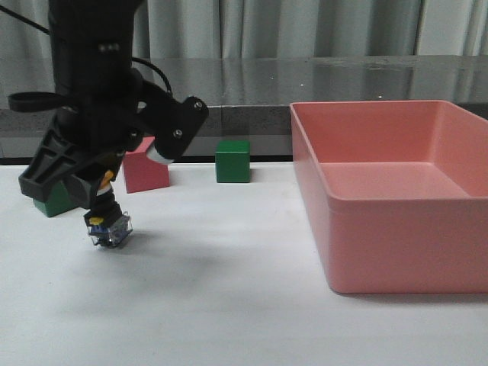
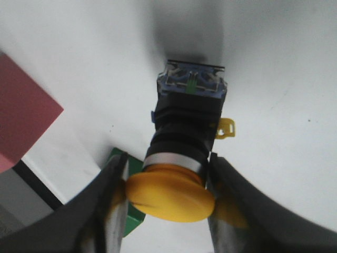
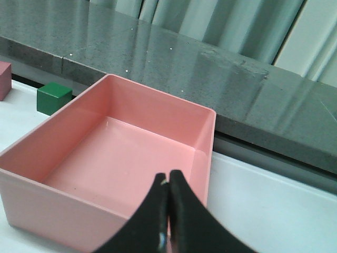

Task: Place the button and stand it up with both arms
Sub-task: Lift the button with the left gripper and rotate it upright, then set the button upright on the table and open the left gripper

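Note:
The button (image 1: 109, 226) has a yellow mushroom cap, silver collar, black body and clear bluish base. My left gripper (image 1: 101, 200) is shut on it at the cap end and holds it upright, base down, at or just above the white table on the left. In the left wrist view the yellow cap (image 2: 171, 192) sits between the two fingers (image 2: 108, 211), with the base block (image 2: 192, 81) pointing at the table. My right gripper (image 3: 168, 184) is shut and empty, hovering and pointing toward the pink bin (image 3: 121, 153). It does not show in the front view.
The big pink bin (image 1: 396, 229) fills the right of the table. A pink cube (image 1: 145, 169) and a green cube (image 1: 232, 161) stand at the back left. Another green cube (image 1: 52, 200) lies behind my left gripper. A dark ledge and curtains run along the back.

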Tool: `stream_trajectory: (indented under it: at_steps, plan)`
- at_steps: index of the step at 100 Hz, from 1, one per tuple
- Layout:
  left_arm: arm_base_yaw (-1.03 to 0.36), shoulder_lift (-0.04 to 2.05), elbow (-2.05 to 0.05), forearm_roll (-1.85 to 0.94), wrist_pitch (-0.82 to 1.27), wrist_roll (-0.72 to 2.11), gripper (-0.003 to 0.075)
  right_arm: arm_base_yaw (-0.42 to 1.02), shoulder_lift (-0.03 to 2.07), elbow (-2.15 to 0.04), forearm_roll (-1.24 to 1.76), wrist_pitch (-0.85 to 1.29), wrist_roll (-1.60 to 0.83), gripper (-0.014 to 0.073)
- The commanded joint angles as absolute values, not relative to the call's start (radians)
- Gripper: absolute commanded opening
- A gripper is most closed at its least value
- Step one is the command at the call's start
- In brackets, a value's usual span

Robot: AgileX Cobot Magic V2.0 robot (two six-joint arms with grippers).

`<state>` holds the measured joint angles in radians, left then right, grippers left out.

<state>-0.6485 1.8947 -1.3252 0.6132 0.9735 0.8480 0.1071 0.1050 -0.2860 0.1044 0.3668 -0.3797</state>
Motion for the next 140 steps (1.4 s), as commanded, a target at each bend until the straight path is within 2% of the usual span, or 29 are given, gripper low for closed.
stream_trajectory:
  at_steps: [1,24,31,40,57,67,98,122,133,140]
  plan:
    - [-0.663,1.869,-1.354,0.660,0.983,0.828,-0.0019,0.101,0.115,-0.313,0.111,0.293,-0.380,-0.0062]
    - [-0.662,1.885,-1.356,0.660,0.979,0.828,-0.0016,0.101,0.115,-0.313,0.111,0.293,-0.380,-0.0062]
    - [-0.662,1.885,-1.356,0.660,0.979,0.828,0.0015,0.101,0.115,-0.313,0.111,0.293,-0.380,-0.0062]
    - [-0.663,1.885,-1.356,0.660,0.977,0.828,0.0126,0.101,0.115,-0.313,0.111,0.293,-0.380,-0.0062]
    - [-0.663,1.885,-1.356,0.657,0.943,0.828,0.0449,0.101,0.115,-0.313,0.111,0.292,-0.380,-0.0062]
    - [-0.663,1.885,-1.356,0.656,0.925,0.828,0.0529,0.101,0.115,-0.313,0.111,0.292,-0.380,-0.0062]
    - [-0.663,1.856,-1.356,0.649,0.946,0.828,0.0530,0.101,0.115,-0.313,0.111,0.292,-0.380,-0.0062]
    - [-0.661,1.746,-1.356,0.638,1.092,0.818,0.0517,0.101,0.115,-0.313,0.111,0.291,-0.380,-0.0062]
    - [-0.661,1.681,-1.356,0.638,1.153,0.684,0.0451,0.101,0.115,-0.313,0.111,0.291,-0.380,-0.0062]
    - [-0.661,1.643,-1.358,0.652,1.157,0.529,0.0347,0.101,0.115,-0.313,0.111,0.291,-0.380,-0.0062]
